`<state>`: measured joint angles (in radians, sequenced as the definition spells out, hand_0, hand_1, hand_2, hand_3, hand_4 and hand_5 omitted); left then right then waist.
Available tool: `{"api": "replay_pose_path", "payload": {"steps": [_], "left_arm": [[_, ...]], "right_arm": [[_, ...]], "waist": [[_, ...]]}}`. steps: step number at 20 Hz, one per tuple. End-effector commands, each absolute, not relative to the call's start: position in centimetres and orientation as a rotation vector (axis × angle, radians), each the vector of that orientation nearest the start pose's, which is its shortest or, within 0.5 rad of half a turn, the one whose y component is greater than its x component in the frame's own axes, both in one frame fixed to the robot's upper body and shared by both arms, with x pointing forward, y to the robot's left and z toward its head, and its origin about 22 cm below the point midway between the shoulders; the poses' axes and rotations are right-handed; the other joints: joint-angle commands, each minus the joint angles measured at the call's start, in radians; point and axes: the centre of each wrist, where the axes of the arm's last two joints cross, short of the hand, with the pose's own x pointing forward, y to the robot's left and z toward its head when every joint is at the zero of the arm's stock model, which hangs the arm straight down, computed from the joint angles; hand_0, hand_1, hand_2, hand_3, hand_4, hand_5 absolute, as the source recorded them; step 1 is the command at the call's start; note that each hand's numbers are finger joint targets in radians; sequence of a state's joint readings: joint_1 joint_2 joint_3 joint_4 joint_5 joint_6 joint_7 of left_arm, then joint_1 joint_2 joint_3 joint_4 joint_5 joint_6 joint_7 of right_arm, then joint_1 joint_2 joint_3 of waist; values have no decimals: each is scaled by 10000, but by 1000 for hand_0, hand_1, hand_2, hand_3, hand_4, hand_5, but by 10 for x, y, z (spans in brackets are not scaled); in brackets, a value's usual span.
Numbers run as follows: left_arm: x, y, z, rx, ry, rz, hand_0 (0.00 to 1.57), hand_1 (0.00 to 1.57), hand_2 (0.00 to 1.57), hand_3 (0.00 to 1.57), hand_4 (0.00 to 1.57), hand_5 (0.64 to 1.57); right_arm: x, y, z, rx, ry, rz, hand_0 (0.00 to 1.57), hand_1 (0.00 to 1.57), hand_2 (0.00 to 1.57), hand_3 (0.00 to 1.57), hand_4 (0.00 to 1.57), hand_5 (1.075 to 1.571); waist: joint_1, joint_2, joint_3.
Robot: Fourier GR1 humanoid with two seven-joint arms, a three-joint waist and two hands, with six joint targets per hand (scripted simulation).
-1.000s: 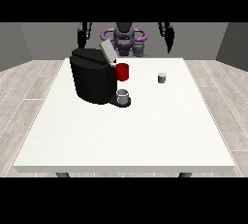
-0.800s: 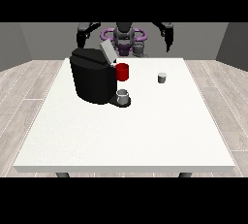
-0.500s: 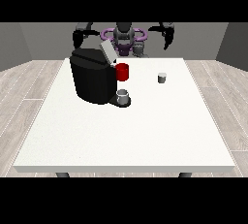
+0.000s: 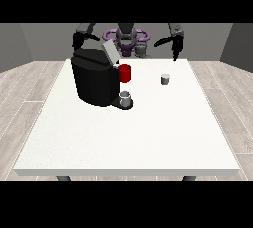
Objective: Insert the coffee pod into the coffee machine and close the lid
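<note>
**Pod on the desk, lid up**

I see the coffee pod (image 4: 165, 79) standing on the white desk (image 4: 128, 133), well apart from the black coffee machine (image 4: 95, 80), whose lid (image 4: 109, 53) is tilted open. The robot hand at the view's right (image 4: 175, 49) hangs above the desk's far edge, fingers pointing down and relaxed, holding nothing. The robot hand at the view's left (image 4: 78, 40) is raised behind the coffee machine, holding nothing.

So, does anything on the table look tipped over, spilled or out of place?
Nothing stands out. The small grey coffee pod stands upright alone on the white table, and the black coffee machine has its lid raised.
</note>
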<state>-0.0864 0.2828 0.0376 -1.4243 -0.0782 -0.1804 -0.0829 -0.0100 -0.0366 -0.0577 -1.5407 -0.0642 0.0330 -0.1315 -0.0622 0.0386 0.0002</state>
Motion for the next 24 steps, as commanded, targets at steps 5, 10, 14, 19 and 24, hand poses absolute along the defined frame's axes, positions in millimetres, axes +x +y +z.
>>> {"api": "replay_pose_path", "payload": {"steps": [5, 10, 14, 19, 24], "left_arm": [[285, 340, 3, 3727, -15081, -5695, 0, 0, 0, 0, 0, 1571], [307, 362, 14, 5413, -14651, -6153, 0, 0, 0, 0, 0, 1571], [326, 364, 23, 5275, -14091, -6512, 0, 0, 0, 0, 0, 1571], [317, 383, -5, 5313, -13209, -6973, 0, 0, 0, 0, 0, 1571], [338, 384, 15, 5538, -13022, -8085, 0, 0, 0, 0, 0, 1571]], "right_arm": [[257, -243, 3, 495, -17933, 116, 0, 0, 0, 0, 403, 1571], [263, -223, 11, 506, -18220, 232, 0, 0, 0, 0, 486, 1571], [271, -233, 0, 176, -17817, 183, 0, 0, 0, 0, 514, 1571], [284, -231, 27, -105, -18297, -139, 0, 0, 0, 0, 518, 1571], [290, -235, 14, -113, -18467, 375, 0, 0, 0, 0, 354, 1571]], "waist": [[-584, 1359, -4], [-1167, 2248, -8], [-981, 2292, -2], [-953, 2696, -10], [-961, 2999, -5]]}}
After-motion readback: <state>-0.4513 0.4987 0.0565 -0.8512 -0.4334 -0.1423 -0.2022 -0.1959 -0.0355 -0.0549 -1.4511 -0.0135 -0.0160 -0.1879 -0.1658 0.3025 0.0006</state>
